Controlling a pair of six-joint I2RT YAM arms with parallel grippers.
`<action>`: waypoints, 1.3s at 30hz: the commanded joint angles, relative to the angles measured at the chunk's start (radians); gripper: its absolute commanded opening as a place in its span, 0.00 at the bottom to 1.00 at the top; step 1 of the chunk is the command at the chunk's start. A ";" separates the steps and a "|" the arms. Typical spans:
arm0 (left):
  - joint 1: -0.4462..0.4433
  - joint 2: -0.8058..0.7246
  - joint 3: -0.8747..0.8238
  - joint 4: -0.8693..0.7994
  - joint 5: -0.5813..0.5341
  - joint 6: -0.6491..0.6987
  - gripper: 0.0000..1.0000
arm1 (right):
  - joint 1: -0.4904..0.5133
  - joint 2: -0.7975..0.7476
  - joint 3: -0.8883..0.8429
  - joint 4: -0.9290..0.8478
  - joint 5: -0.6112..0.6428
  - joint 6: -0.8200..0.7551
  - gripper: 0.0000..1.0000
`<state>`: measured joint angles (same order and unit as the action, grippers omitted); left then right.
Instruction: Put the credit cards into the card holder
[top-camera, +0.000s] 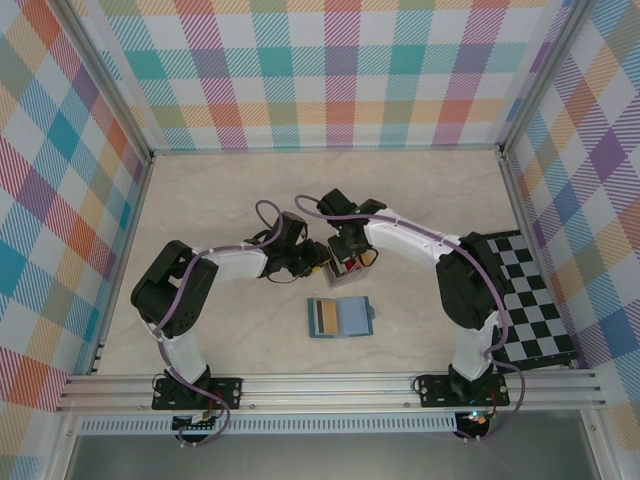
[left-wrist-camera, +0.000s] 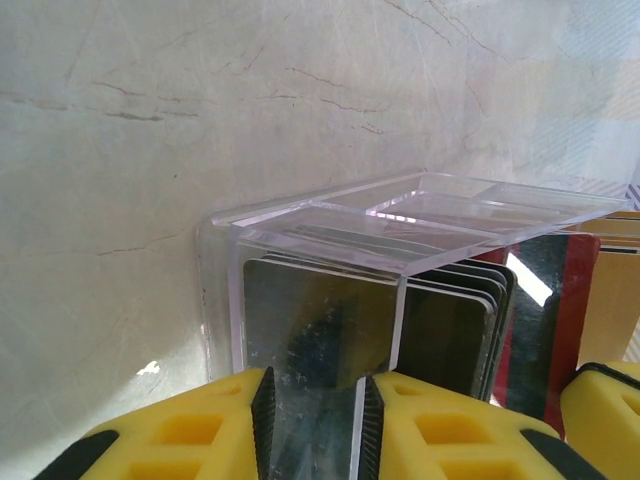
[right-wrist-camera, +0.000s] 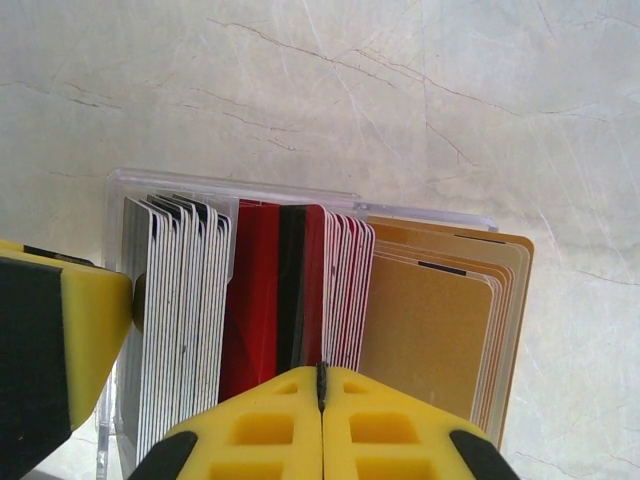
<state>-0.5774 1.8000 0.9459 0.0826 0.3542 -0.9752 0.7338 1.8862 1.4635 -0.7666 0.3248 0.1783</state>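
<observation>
Upright in a clear rack (left-wrist-camera: 330, 215), mid-table: credit cards (right-wrist-camera: 430, 330), silver-grey, red in between, gold. Pinched shut on one red card (right-wrist-camera: 260, 300) with a black stripe, the right claw (right-wrist-camera: 321, 385). Part open at the rack's end, the left claw (left-wrist-camera: 317, 425). Just nearer, the teal card holder (top-camera: 352, 317), open flat.

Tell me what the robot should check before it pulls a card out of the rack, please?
1. Left gripper part open at the clear rack: ok.
2. Right gripper shut at the red cards: ok.
3. Just one card pinched: cannot tell.
4. Card holder lying open on the table: ok.
5. Bare table between rack and card holder: ok.
</observation>
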 joint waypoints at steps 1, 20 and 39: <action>0.008 0.022 -0.029 -0.066 -0.017 0.019 0.29 | -0.017 -0.010 0.023 -0.049 0.016 0.013 0.03; 0.007 0.015 -0.024 -0.078 -0.011 0.027 0.30 | -0.032 -0.100 -0.006 -0.036 -0.162 0.084 0.00; 0.007 -0.103 -0.015 -0.076 -0.012 0.055 0.48 | -0.069 -0.161 -0.023 -0.009 -0.235 0.141 0.00</action>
<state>-0.5770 1.7569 0.9447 0.0273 0.3546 -0.9375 0.6731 1.7630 1.4509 -0.7834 0.1230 0.2996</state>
